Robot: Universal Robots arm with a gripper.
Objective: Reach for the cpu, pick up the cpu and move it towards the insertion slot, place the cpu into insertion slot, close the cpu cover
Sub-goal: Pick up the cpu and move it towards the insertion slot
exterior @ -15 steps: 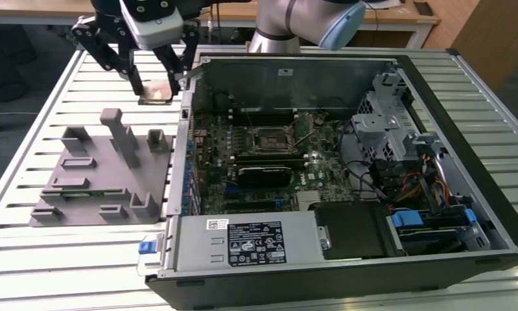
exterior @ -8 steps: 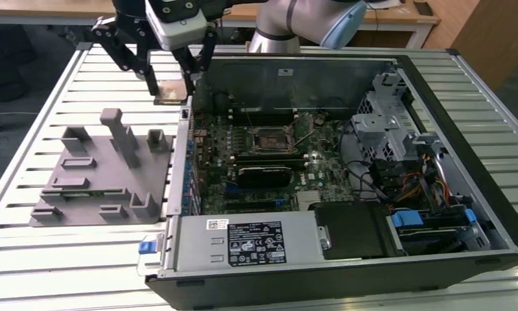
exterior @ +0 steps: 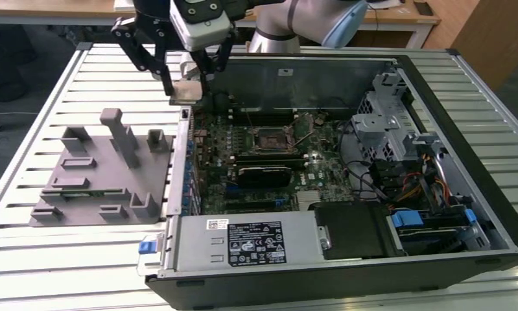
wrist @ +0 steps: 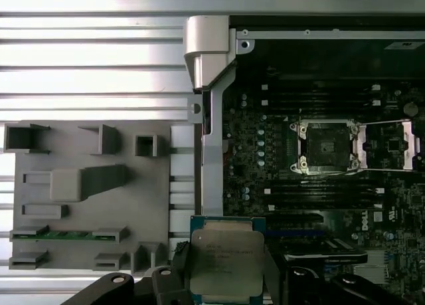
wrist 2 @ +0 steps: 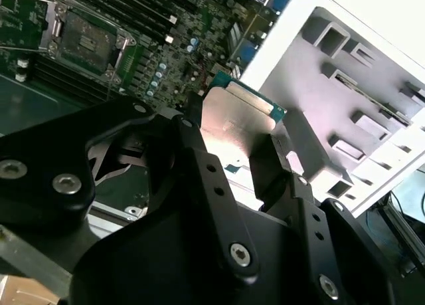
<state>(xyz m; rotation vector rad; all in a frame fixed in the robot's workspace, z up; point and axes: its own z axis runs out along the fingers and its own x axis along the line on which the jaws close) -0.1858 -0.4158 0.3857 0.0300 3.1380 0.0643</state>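
**Chip held aloft at the case edge**

The fingers (wrist 2: pixel 272 169) are clamped on the chip (exterior: pixel 186 92) by opposite edges, and its silvery top shows in both wrist views. In the exterior view it hangs above the wall of the open computer case (exterior: pixel 328 81), between the grey fixture (exterior: pixel 94 175) on the table (exterior: pixel 69 259) and the motherboard (exterior: pixel 328 168). The socket (wrist: pixel 327 145) lies bare, well apart from the chip, with its cover (wrist: pixel 392 145) swung open beside it.

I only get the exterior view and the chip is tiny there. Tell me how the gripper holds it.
Observer: In the second wrist view the gripper is shut on the chip, clamping two opposite edges.
Operator: Check the socket too.
Observer: In the first wrist view the socket lies bare, its cover swung open beside it.
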